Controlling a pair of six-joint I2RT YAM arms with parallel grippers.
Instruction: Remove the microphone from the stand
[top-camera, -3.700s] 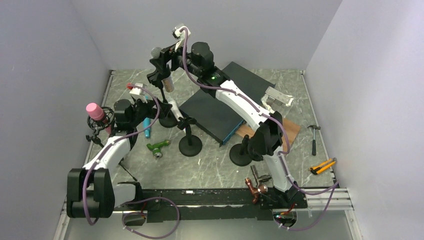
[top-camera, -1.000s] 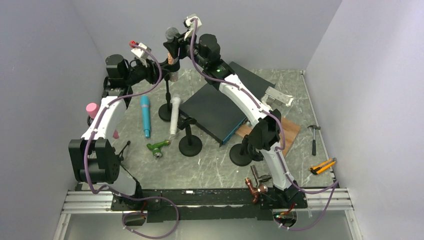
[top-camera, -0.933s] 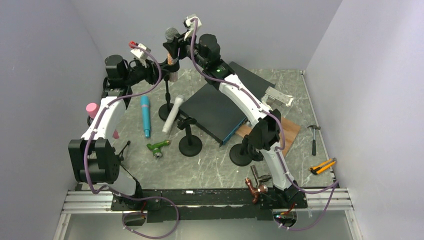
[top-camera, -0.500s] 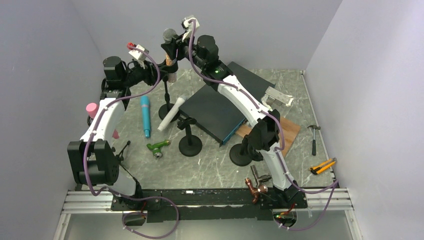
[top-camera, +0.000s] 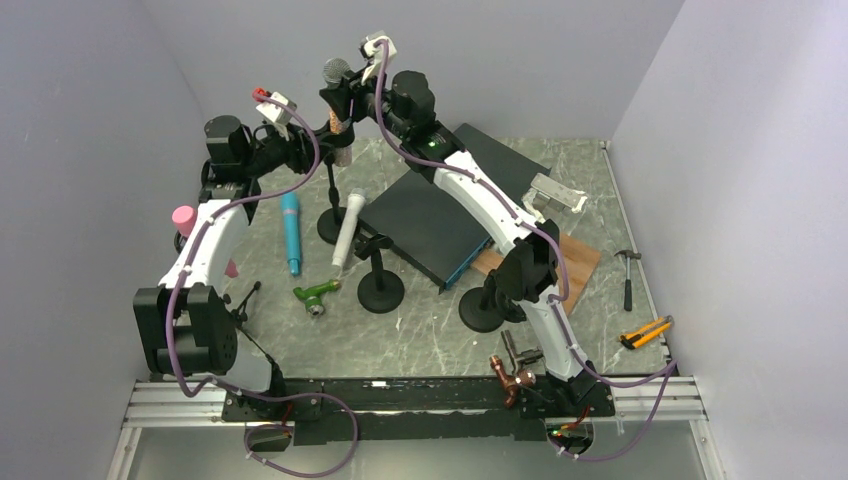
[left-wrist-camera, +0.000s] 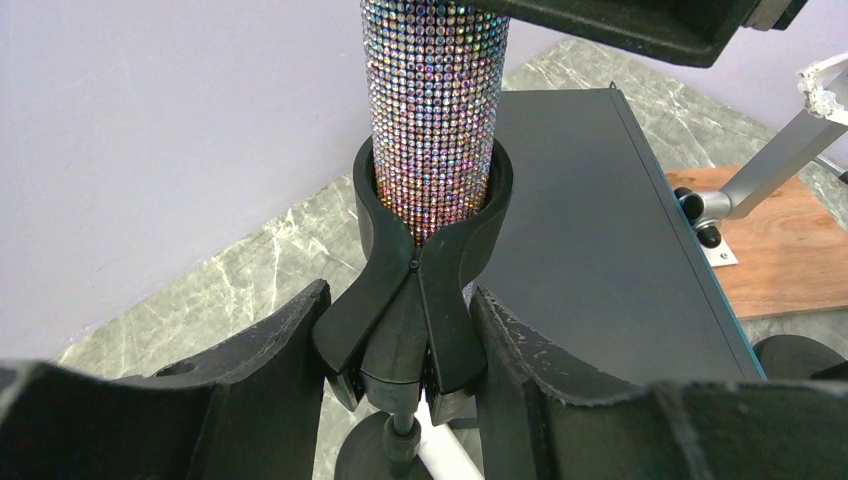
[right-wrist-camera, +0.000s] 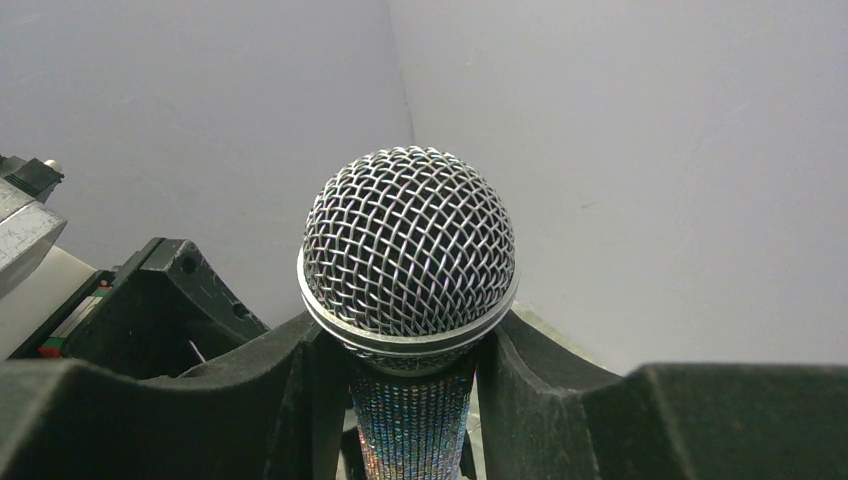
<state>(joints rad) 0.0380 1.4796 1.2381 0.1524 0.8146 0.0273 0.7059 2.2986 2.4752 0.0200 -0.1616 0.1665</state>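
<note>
The microphone (top-camera: 337, 74), with a mesh head (right-wrist-camera: 408, 245) and a glittery body (left-wrist-camera: 435, 100), stands upright in the black clip (left-wrist-camera: 430, 250) of its stand (top-camera: 331, 190) at the back left. My right gripper (top-camera: 347, 100) is shut on the microphone's body just under the head, one finger (right-wrist-camera: 305, 395) on each side. My left gripper (left-wrist-camera: 405, 375) comes in from the left, shut on the lower part of the clip; its fingers (left-wrist-camera: 285, 370) press both sides. The stand's round base (top-camera: 331, 226) rests near a white microphone.
A white microphone (top-camera: 347, 228) and a teal one (top-camera: 291, 232) lie by the base. Two empty stands (top-camera: 380, 290) (top-camera: 482, 310) rise mid-table. A black box (top-camera: 440, 210), wooden board (top-camera: 578, 262), metal bracket (top-camera: 555, 192), hammer (top-camera: 627, 275) and pink microphone (top-camera: 185, 218) surround them.
Both grippers and the microphone with its clip have shifted slightly left. The white microphone on the table swung aside and came back. Both grips look the same.
</note>
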